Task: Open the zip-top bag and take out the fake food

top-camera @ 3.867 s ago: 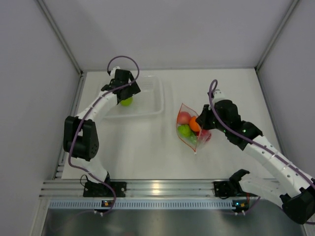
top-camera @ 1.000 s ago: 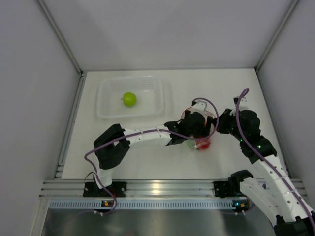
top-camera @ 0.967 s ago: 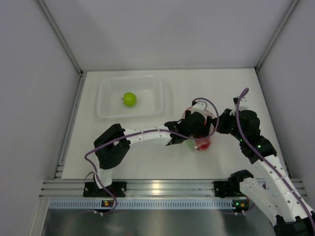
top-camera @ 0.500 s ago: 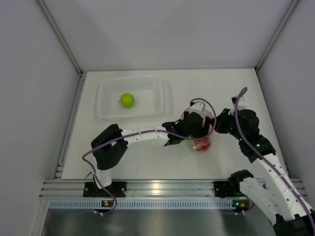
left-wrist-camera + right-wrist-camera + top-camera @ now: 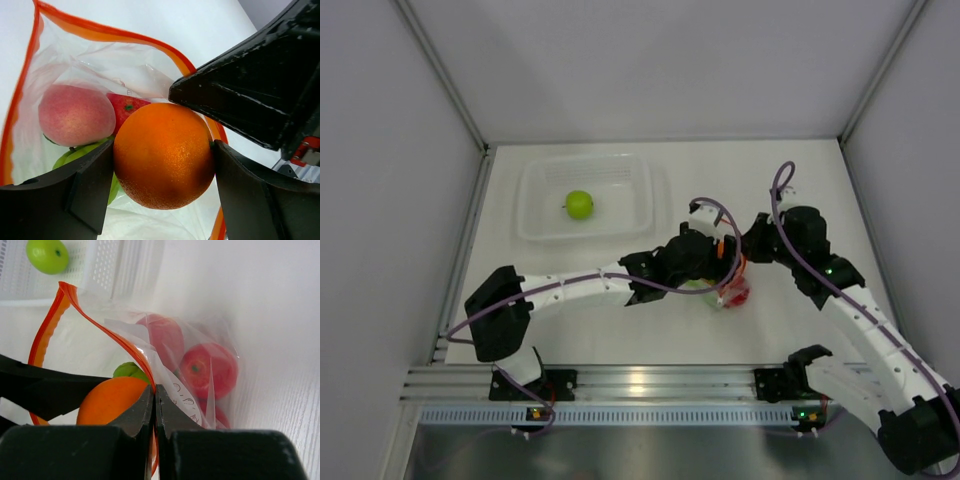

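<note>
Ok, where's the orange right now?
In the left wrist view, the orange sits gripped in the left gripper, inside the mouth of the zip-top bag, right of the pink peach.

White tabletop (image 5: 620,335) between plain, seemingly grey walls (image 5: 670,70).

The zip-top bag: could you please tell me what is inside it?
An orange, a pink peach, red fruits and a green fruit; anything beneath them is hidden.

Clear bag (image 5: 115,62) with orange-red zipper (image 5: 116,38) holds an orange (image 5: 162,155), pink peach (image 5: 75,115), red fruits (image 5: 207,367), lime fruit (image 5: 127,370); lime apple (image 5: 579,205) in clear tub (image 5: 642,196).
</note>
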Available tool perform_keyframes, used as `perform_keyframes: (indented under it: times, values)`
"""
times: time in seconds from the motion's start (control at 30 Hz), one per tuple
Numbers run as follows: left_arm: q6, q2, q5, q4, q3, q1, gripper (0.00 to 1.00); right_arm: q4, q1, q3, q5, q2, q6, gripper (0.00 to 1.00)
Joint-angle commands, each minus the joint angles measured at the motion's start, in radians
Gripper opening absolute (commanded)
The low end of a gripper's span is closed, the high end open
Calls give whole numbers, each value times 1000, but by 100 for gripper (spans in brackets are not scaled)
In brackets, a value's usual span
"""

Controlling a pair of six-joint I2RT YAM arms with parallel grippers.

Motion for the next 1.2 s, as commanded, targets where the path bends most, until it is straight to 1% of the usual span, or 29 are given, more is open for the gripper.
perform_keyframes:
  times: [0.0,0.13,0.33,0.47,0.53,0.6,0.63,0.67,0.7,0.73,0.77,0.8,0.83,0.87,0.93,0.97,1.03,1.07,1.17]
  values:
    - [49,-77,-62,95,-3,-9,0,21,56,35,41,-2,-16,0]
    - [66,-112,-83,93,2,-9,0,32,102,19,86,-2,-9,0]
    - [46,-208,-59,95,-21,-9,0,75,104,-8,130,17,23,0]
    - [41,-270,-105,93,-39,-7,0,122,104,-28,133,20,51,0]
    - [40,-309,-160,86,-46,-7,0,136,104,-32,132,20,59,0]
    - [38,-327,-293,15,-33,-6,0,138,104,-35,132,17,63,0]
    - [34,-333,-335,-17,-23,-4,0,138,104,-38,133,12,60,0]
    - [18,-333,-400,-60,8,14,0,136,104,-40,133,9,60,0]
    - [2,-332,-427,-166,28,29,0,135,104,-40,133,8,59,0]
    - [-9,-330,-439,-213,45,49,0,130,104,-40,133,2,54,0]
    - [-25,-329,-442,-241,62,100,0,128,104,-40,129,-3,54,0]
    - [-37,-332,-439,-290,65,127,0,127,104,-40,127,-5,51,0]
    - [-45,-333,-429,-299,63,161,0,125,104,-40,122,-11,51,0]
    - [-52,-343,-409,-302,48,230,0,125,104,-40,121,-14,50,0]
    - [-63,-344,-343,-312,34,311,0,122,104,-35,113,-23,48,0]
    - [-65,-341,-323,-313,21,391,0,116,106,-34,113,-25,47,0]
    - [-62,-315,-257,-315,16,466,0,110,104,-32,109,-35,42,0]
    - [-55,-300,-239,-315,16,529,0,101,104,-34,106,-40,40,0]
    - [-42,-234,-188,-315,34,620,0,92,104,-31,106,-55,30,0]
